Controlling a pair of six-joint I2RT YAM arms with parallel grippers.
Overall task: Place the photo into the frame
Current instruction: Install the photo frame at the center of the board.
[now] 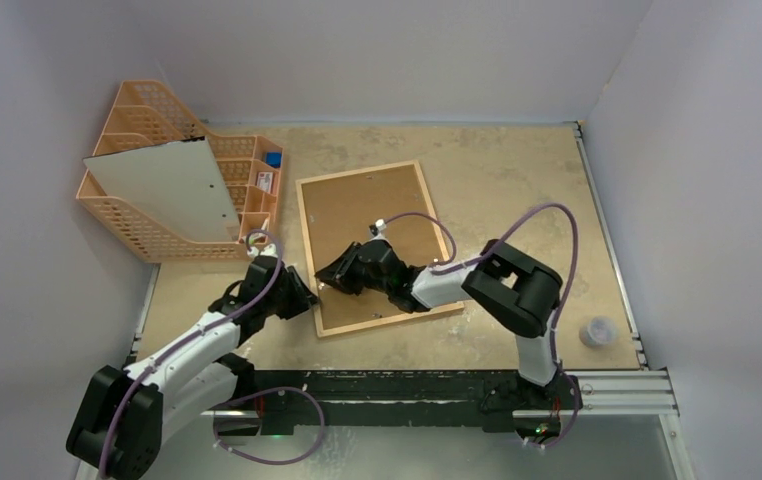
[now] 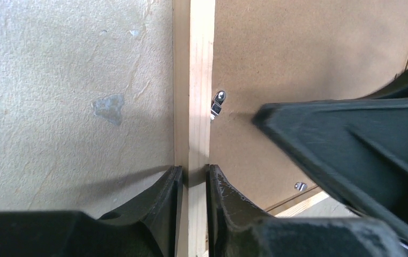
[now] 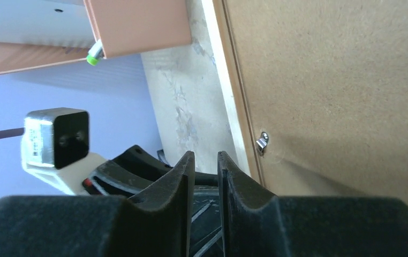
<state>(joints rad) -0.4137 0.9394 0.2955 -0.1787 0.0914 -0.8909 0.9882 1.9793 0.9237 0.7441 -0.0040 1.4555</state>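
left gripper slightly open around frame's light-wood rail, rail running straight ahead between fingers | right gripper fingers close together, narrow slit, grip cannot be told | brown backing board and metal clip just right of it

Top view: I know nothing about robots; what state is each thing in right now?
frame: lying flat on the table, back side up.
hardboard panel: seated in the frame.
left pincer: slightly open around the frame's wooden edge.
right pincer: slightly open, holding nothing.
grey sheet: leaning in the orange organizer.
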